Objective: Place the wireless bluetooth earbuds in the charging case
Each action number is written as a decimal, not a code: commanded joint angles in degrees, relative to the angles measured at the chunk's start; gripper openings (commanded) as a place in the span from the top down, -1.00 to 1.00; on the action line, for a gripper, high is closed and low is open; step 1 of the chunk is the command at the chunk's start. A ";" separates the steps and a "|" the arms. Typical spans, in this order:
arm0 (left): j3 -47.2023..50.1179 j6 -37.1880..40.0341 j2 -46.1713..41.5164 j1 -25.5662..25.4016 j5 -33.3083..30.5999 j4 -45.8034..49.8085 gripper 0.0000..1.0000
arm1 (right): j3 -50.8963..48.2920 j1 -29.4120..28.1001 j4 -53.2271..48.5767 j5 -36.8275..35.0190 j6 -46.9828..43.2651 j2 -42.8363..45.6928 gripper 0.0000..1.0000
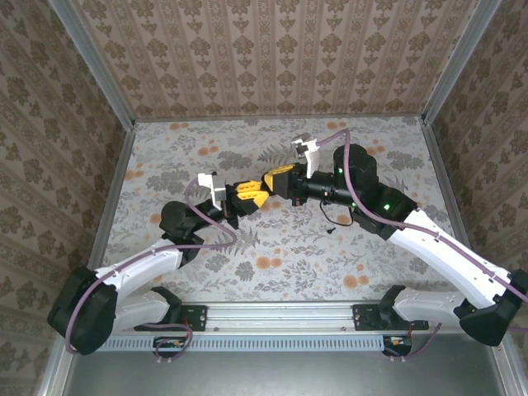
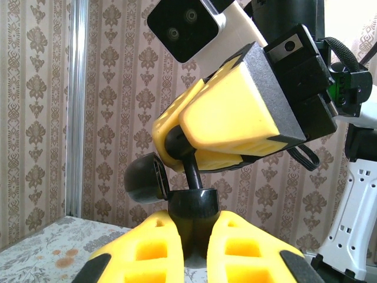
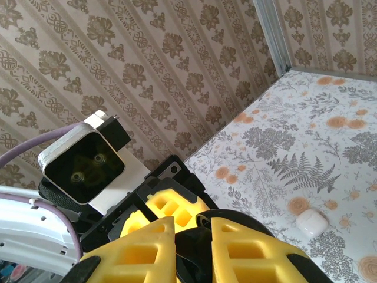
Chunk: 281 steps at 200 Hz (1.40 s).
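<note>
From above, the two arms met over the middle of the flowered tabletop point(image 1: 371, 272). The left claw point(image 1: 257, 196) and the right claw point(image 1: 272, 180) stood tip to tip, raised off the surface. What lay between them was too small to make out there.

In the left wrist view, the left claw point(image 2: 195, 227) was drawn narrow, its yellow fingers point(image 2: 150, 247) pressed on the glossy black charging case. An earbud's thin stem rose from that case to a rounded end, and a dark dome stuck out to the left. The right claw point(image 2: 177, 141) came down from above, tilted, and pinched that upper end between its own yellow pads.

In the right wrist view, the right claw point(image 3: 191, 227) was also nearly closed, with the black earbud point(image 3: 194, 247) gripped between its fingers. The left claw point(image 3: 162, 206) pointed up at it from below, just beside it. A white object lay flat on the tabletop point(image 3: 330, 135), well apart from both claws.
</note>
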State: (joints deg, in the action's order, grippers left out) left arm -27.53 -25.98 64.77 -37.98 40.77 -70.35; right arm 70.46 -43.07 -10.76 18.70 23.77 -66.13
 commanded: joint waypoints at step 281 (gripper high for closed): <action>-0.86 -0.24 -1.36 -0.52 -1.55 -2.87 1.00 | 0.96 -2.45 -3.37 -9.29 0.53 3.53 -0.06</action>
State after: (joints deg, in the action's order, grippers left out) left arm -27.53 -25.98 64.77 -38.17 39.70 -69.08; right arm 67.37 -45.41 -9.63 14.72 23.03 -64.40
